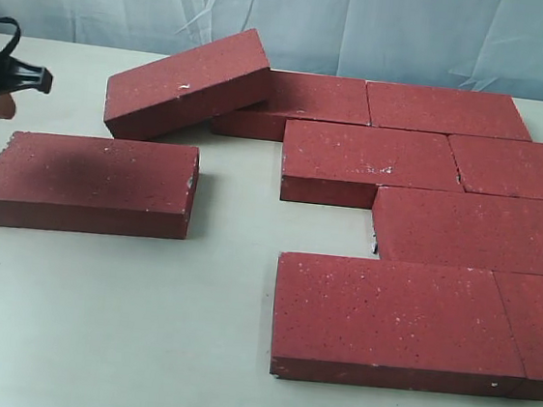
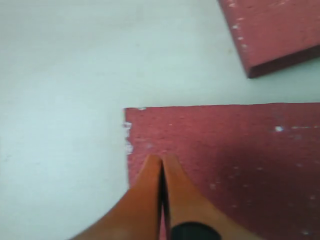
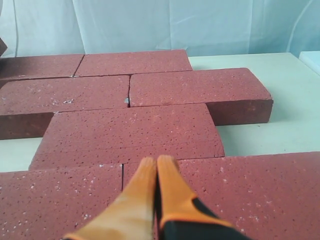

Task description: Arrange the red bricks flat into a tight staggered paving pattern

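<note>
I log seven laid bricks [image 1: 395, 319] staggered; tilted brick [image 1: 187, 83] and loose brick [image 1: 89, 184] remain; left hand [image 2: 161, 162] and right hand [image 3: 156, 162] clenched, empty.

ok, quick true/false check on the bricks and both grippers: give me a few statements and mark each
1. One tilted brick leans on a back-row brick. True.
2. The left gripper is clamped on a brick. False: its fingers are closed together with nothing between them, over the loose brick.
3. The loose brick is butted against the laid bricks. False: it lies flat on its own, with bare table between them.
4. The right gripper is shut and holds nothing. True.
</note>
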`<state>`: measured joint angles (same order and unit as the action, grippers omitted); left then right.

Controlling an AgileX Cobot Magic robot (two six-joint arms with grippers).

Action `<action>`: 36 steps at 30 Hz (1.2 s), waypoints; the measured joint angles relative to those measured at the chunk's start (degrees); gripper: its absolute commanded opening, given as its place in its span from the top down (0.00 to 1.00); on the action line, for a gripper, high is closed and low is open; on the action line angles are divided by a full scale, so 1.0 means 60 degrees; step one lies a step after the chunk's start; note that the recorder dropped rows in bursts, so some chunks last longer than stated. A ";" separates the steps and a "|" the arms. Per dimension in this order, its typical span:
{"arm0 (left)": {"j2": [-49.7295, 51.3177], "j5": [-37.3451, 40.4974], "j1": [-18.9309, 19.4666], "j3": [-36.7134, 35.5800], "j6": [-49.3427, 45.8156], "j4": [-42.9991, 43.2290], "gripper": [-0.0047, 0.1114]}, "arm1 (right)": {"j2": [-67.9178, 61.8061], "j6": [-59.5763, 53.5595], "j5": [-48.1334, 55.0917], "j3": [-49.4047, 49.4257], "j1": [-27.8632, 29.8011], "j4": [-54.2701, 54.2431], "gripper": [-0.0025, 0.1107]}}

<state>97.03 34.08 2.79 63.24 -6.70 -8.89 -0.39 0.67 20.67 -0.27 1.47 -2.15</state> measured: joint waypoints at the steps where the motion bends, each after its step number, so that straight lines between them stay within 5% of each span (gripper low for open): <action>1: 0.0000 0.0006 0.0128 0.0000 0.0000 0.0287 0.96 | 0.0000 0.0000 0.0000 0.0000 0.0000 0.0000 0.98; 10: 0.0493 -0.0237 0.0734 0.0000 0.0036 0.1047 0.96 | 0.0000 0.0000 0.0000 0.0000 0.0000 0.0000 0.98; 36: 0.2182 -0.1801 0.0522 0.0000 -0.0653 0.1083 0.96 | 0.0000 0.0000 0.0000 0.0000 0.0000 0.0000 0.98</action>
<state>110.13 23.28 5.92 63.24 -10.62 -2.39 -0.39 0.67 20.67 -0.27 1.47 -2.15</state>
